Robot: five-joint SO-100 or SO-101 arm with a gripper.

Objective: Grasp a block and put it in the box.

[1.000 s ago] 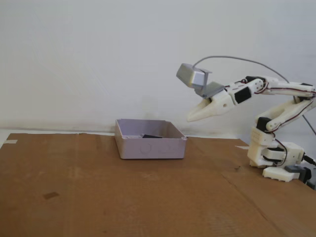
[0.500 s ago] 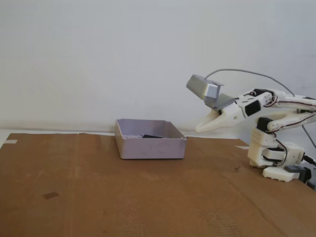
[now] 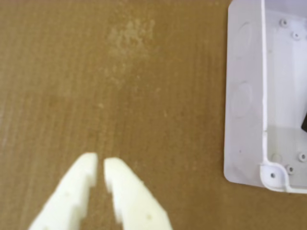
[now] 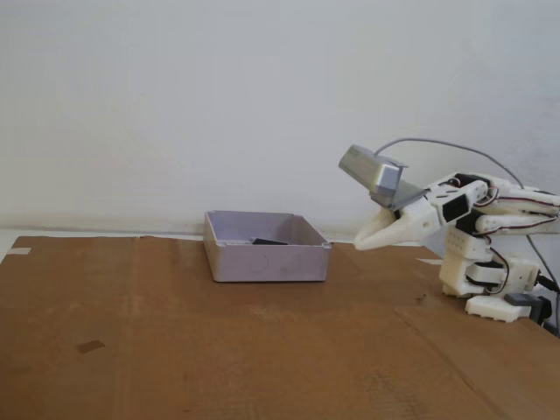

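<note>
Block [image 4: 269, 241] inside box [image 4: 266, 262] at centre of fixed view, gripper [image 4: 361, 243] empty, tips nearly together, right of box rim, bare cardboard [image 4: 175, 350] across lower frame.

box [image 4: 267, 261]: smooth pale plastic, faint sheen
block [image 4: 269, 241]: matt black
surface [image 4: 175, 350]: brown corrugated cardboard, matt, ribbed
end effector [image 3: 100, 162]: cream plastic, matt

A brown cardboard sheet [image 4: 219, 350] covers the desk; the box [image 4: 267, 260] and the arm's base [image 4: 490, 284] sit on it.
</note>
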